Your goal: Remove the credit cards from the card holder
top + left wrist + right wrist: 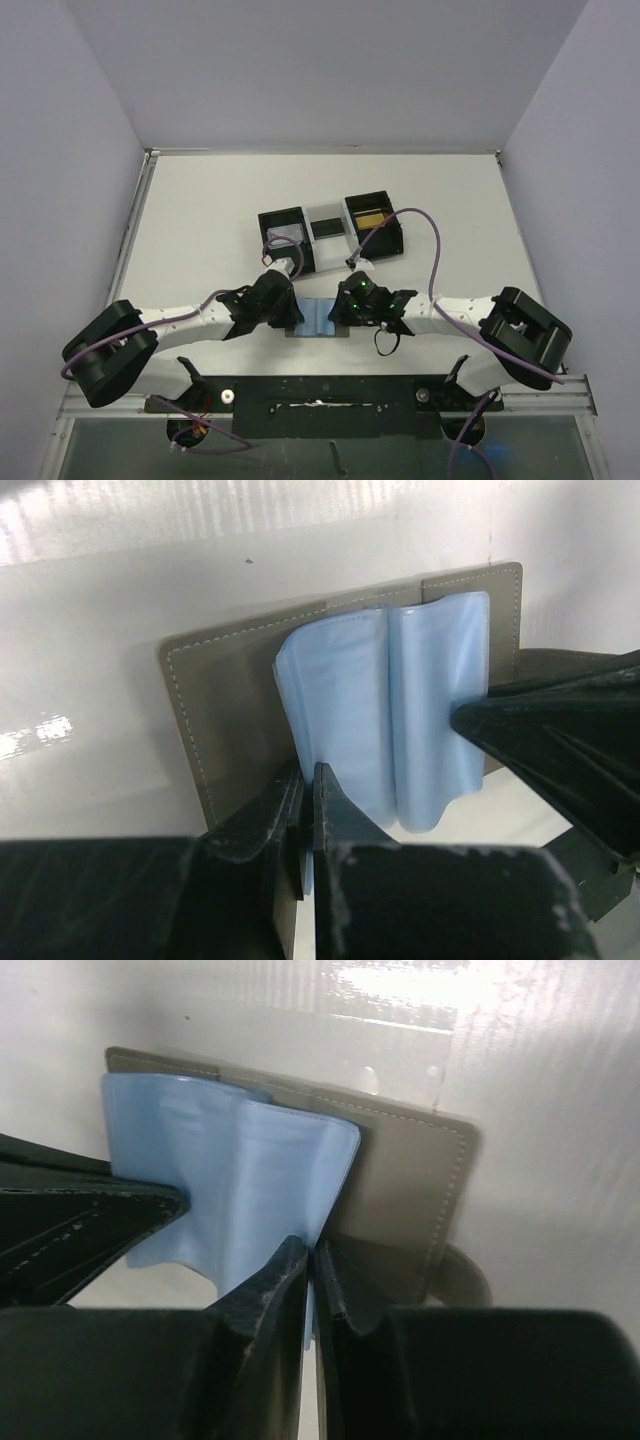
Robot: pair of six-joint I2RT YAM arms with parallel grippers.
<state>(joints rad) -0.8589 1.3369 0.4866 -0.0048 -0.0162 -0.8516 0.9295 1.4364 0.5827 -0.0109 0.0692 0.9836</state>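
**Top view.** The white table (200, 220) is seen whole, with walls on three sides. The left arm (190, 322) and right arm (450, 312) are laid in from the lower corners and meet at lower centre. A black-and-white three-compartment tray (282, 213) is placed above them at centre frame. A yellowish flat item (372, 217) is seen in its right compartment but cannot be identified. All of this is shown in this view only.

The card holder (318, 318) lies open and flat on the table, directly between the two grippers. It is below the tray and apart from it. From above, only a blue patch with a dark lower edge is made out.

**Left wrist view.** The grey stitched outer panel is seen flat on the table. Pale blue leaves (400, 700) are bowed up from it. The left gripper (308, 785), at bottom centre, is closed tight on the near edge of the left-hand leaf. The right gripper (470, 720) is seen entering from the right edge, its tip against the other leaf.

**Right wrist view.** The same arrangement is seen from the opposite side. The jaws of the right gripper are drawn to a thin slit with a blue leaf edge pinched in it. A snap tab (468, 1272) is seen curling off the grey panel at lower right. Whether cards are held in the leaves cannot be told.
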